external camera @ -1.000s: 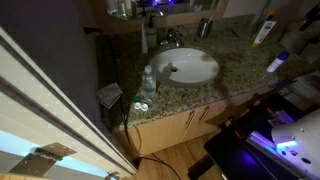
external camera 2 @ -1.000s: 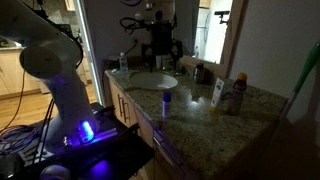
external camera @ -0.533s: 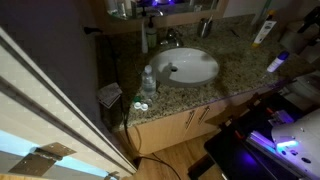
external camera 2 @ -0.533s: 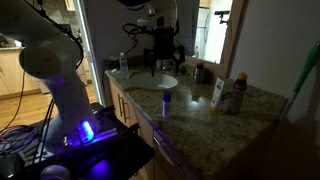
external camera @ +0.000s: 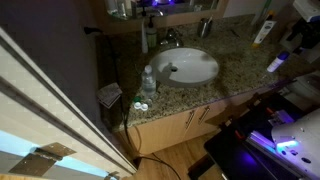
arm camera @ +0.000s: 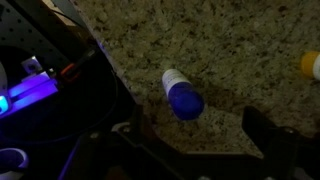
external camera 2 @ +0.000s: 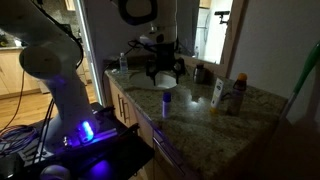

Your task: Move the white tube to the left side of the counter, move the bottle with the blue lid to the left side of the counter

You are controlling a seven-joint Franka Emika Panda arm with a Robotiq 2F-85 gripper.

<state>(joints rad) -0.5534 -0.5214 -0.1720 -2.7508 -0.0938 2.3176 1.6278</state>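
Wide-spread and empty, the gripper [external camera 2: 165,75] hovers over the bottle with the blue lid [external camera 2: 166,103], touching nothing. That bottle stands upright on the worktop [external camera 2: 195,110] just beside the sink [external camera 2: 150,82]; the white tube [external camera 2: 217,95] stands farther from the sink.

The fingers [external camera 2: 152,76] have come down toward the bottle with the blue lid [external camera 2: 166,101].
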